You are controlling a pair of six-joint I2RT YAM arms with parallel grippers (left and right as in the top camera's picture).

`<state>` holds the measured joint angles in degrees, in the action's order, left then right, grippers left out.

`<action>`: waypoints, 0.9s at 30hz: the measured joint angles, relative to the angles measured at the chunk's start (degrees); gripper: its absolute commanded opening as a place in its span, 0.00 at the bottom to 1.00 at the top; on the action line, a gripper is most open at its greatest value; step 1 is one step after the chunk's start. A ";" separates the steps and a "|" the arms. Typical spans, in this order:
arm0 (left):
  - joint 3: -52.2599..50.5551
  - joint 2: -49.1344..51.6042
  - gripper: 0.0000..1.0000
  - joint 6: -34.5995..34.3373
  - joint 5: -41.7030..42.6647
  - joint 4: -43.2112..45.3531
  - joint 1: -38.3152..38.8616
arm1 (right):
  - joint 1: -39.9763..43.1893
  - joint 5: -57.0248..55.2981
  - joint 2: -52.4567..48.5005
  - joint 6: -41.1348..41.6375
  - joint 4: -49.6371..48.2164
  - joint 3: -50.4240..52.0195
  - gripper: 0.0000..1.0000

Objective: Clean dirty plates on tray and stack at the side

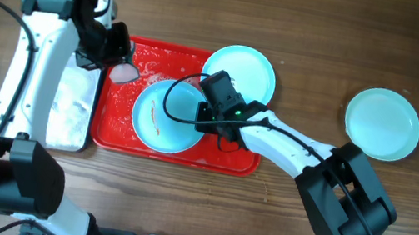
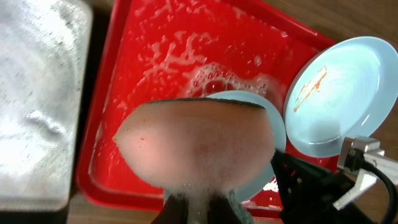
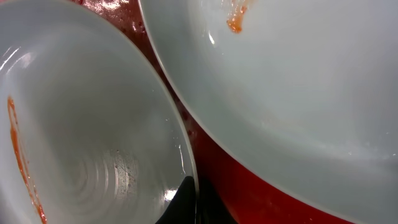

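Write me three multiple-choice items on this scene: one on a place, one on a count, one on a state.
1. Where does the plate off the tray lie?
A) on the table, right of the tray
B) in a sink
C) on a shelf

2. How many plates show overhead?
A) two
B) three
C) five

3. What state is the left hand in?
A) open and empty
B) shut on a foamy sponge
C) shut on a cup

Answers:
1 A, it sits alone on bare wood at the right.
2 B, the plate inside the tray, the plate over its far corner and the one on the table.
3 B, the left wrist view shows it clamped on the sponge.
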<state>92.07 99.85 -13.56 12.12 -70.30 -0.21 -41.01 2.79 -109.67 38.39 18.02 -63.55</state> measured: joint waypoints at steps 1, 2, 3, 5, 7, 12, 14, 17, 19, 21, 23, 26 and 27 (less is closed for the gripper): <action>-0.31 0.00 0.04 0.00 0.00 0.26 0.15 | 0.00 0.13 -0.02 0.00 -0.11 0.00 0.04; -2.23 0.04 0.04 0.00 0.00 1.38 0.94 | 0.00 0.17 -0.02 0.00 -0.26 0.00 0.04; -3.23 0.04 0.04 0.00 -0.02 2.14 1.36 | 0.00 0.17 -0.02 0.00 -0.37 0.00 0.04; -6.25 0.11 0.04 0.00 -0.02 3.98 2.64 | 0.00 0.17 -0.07 0.00 -0.63 0.00 0.04; -9.11 0.15 0.04 0.00 -0.02 5.81 4.22 | 0.00 0.17 -0.07 0.00 -0.85 0.00 0.04; -16.92 0.35 0.04 -1.05 0.00 11.67 9.16 | 0.00 0.17 -0.07 0.00 -1.01 0.00 0.04; -19.87 0.37 0.04 -1.79 0.02 12.76 11.02 | 0.00 0.17 -0.07 0.00 -1.03 0.00 0.04; -25.62 0.46 0.04 -2.45 0.00 16.92 14.49 | 0.00 0.20 -0.07 0.00 -1.07 0.00 0.04; -29.46 0.46 0.04 -3.34 0.02 20.81 16.81 | 0.00 0.20 -0.07 0.00 -1.09 0.00 0.04; -32.74 0.48 0.04 -4.42 -0.07 24.98 18.60 | 0.00 0.20 -0.07 0.00 -1.07 0.00 0.04; -34.86 0.46 0.04 -5.73 -0.42 27.71 19.76 | 0.00 0.20 -0.09 0.00 -0.87 0.00 0.04; -35.93 0.00 0.04 -8.24 -1.73 29.31 20.11 | 0.00 0.20 -0.28 0.00 -0.87 0.00 0.04; -36.02 -0.13 0.04 -8.90 -2.23 29.42 20.24 | 0.00 0.20 -0.28 0.00 -0.87 0.00 0.04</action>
<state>56.05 99.72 -22.46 9.89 -40.88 20.03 -41.01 2.98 -109.95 38.39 17.15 -63.55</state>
